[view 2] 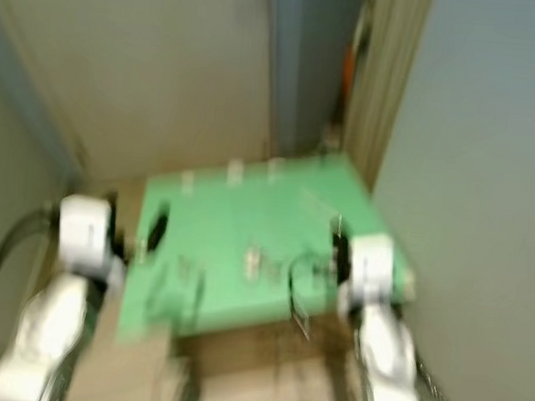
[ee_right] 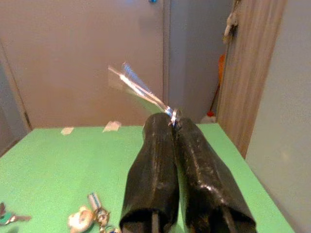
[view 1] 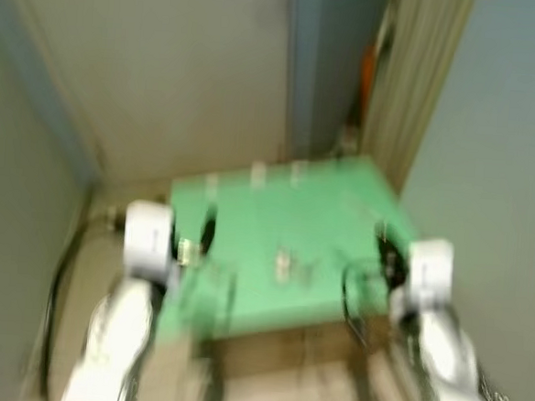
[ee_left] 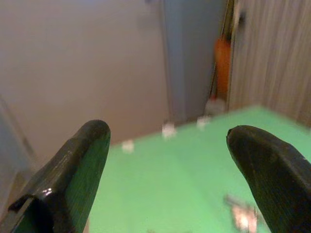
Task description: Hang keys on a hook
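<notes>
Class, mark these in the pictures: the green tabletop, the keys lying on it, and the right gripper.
Green tabletop [ee_right: 43,165]: right wrist view, bare part of its surface.
Keys with pale fob [ee_right: 90,216]: right wrist view, the fob.
Right gripper [ee_right: 173,121]: right wrist view, between its closed fingertips, pinching a thin shiny metal piece.

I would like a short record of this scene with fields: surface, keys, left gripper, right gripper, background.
surface: flat green tabletop with small white tape pieces along its far edge
keys: blurred bunch of small metal keys with a pale fob lying on the green top
left gripper: left gripper, fingers wide apart, over the tabletop, holding nothing
right gripper: right gripper, fingers pressed together on a thin shiny metal piece; what it is cannot be told
background: beige wall, wooden panel, orange object
</notes>
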Controlling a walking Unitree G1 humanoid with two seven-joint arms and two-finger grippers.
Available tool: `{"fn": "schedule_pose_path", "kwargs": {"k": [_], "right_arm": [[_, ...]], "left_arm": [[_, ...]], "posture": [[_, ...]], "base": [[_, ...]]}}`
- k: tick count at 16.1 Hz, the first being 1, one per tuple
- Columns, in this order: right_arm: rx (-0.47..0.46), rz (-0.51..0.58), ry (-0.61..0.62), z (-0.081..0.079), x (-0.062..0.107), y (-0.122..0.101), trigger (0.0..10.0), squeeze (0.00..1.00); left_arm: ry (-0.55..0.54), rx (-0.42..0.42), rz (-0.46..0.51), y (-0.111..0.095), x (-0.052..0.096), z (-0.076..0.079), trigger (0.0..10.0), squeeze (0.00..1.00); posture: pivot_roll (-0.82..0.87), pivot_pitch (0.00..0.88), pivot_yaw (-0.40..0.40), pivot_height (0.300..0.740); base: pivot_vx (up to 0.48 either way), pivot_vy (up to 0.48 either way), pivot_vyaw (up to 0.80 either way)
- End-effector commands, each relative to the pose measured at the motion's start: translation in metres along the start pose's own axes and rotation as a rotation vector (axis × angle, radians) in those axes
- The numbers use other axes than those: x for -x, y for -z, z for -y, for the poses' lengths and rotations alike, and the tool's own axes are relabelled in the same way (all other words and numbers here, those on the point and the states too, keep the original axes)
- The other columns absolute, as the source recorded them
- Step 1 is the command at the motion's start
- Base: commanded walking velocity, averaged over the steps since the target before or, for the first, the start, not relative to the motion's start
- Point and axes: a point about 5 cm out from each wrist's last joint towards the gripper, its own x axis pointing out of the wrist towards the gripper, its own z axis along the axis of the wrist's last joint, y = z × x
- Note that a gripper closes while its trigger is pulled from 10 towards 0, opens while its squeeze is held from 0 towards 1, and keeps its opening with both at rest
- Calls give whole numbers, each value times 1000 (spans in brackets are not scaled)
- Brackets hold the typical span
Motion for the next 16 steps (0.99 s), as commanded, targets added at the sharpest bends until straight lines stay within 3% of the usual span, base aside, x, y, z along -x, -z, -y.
{"fn": "schedule_pose_path", "kwargs": {"k": [1, 3, 16], "right_arm": [[-16, 5, 1, -4, -7, -2, 0, 0], [-23, 8, -7, -7, -11, -3, 0, 0], [-31, -2, -52, -18, -20, 1, 0, 0]], "left_arm": [[-10, -20, 10, -4, -5, -3, 10000, 0], [-7, -26, 11, -4, -11, 0, 10000, 0], [-9, -25, 25, -5, -23, 5, 10000, 0]], "posture": [[-207, 0, 125, 740], [-211, 0, 133, 740], [-208, 0, 141, 740]], "base": [[0, 0, 0], [0, 0, 0], [-347, 0, 0]]}}
